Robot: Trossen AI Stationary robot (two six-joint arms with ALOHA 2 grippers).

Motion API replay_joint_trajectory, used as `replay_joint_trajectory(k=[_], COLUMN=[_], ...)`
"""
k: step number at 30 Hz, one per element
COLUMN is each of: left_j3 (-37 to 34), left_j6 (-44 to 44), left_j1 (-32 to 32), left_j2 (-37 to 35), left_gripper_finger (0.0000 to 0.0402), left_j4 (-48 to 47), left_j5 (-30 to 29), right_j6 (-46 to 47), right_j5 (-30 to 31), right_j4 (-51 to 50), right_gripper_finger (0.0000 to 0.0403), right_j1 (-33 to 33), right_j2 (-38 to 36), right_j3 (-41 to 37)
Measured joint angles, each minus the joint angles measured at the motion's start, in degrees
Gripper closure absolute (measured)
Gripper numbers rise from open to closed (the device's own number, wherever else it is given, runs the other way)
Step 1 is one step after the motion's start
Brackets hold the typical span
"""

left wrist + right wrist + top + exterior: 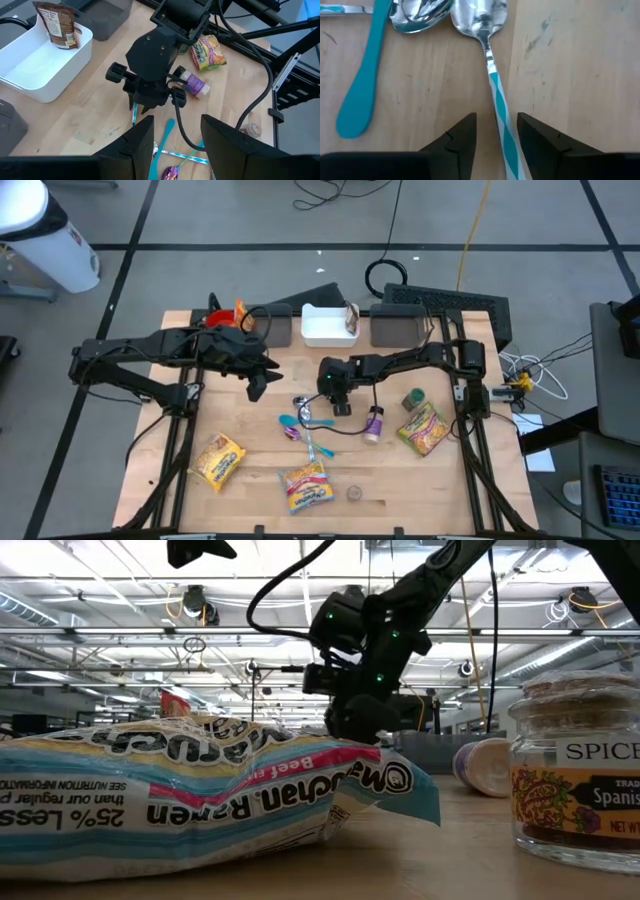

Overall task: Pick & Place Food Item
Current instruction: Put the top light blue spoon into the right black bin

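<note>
1. High view: my right gripper [338,402] hangs over the spoons [300,420] mid-table, not over any food. The ramen packs [425,428] lie well apart from it, near the table's edge. If I grab here, I get cutlery instead of food. My left gripper [258,385] hovers just beside, so the two arms could bump if either swings across.

2. Low view: a ramen pack [200,800] and a spice jar [575,780] sit right in front, with my right gripper [360,720] far behind them. I can't tell its height over the wood from here, and dropping too low would scrape the table.

3. Left wrist view: my left fingers [130,150] stand apart with nothing in them. The white bin [75,65] already holds a brown pouch [55,25]. A cable hangs by the right gripper [152,100] and might snag.

4. Right wrist view: my right fingers [460,135] sit narrowly apart on either side of the striped spoon [495,95], holding nothing. Squeezing now would pinch that thin handle, or it would slip and knock the teal spoon [362,85].
</note>
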Motion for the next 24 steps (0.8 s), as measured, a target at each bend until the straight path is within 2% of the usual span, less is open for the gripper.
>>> replay_joint_trajectory(k=[8,18,24], left_j3=[0.0,0.0,0.0], left_j6=[0.1,0.1,0.0], left_j1=[0.0,0.0,0.0], left_j2=[0.0,0.0,0.0], left_gripper_finger=[0.0231,0.0231,0.0231], left_j4=[0.0,0.0,-0.1], left_j5=[0.0,0.0,0.3], right_j6=[1.4,4.9,5.7], right_j5=[-0.1,-0.2,-0.2], right_j4=[-0.1,-2.8,-3.0], right_gripper_finger=[0.0326,0.0345,0.0384], right_j1=[0.0,0.0,0.6], right_j2=[0.0,3.1,3.8], right_j3=[0.0,0.3,0.1])
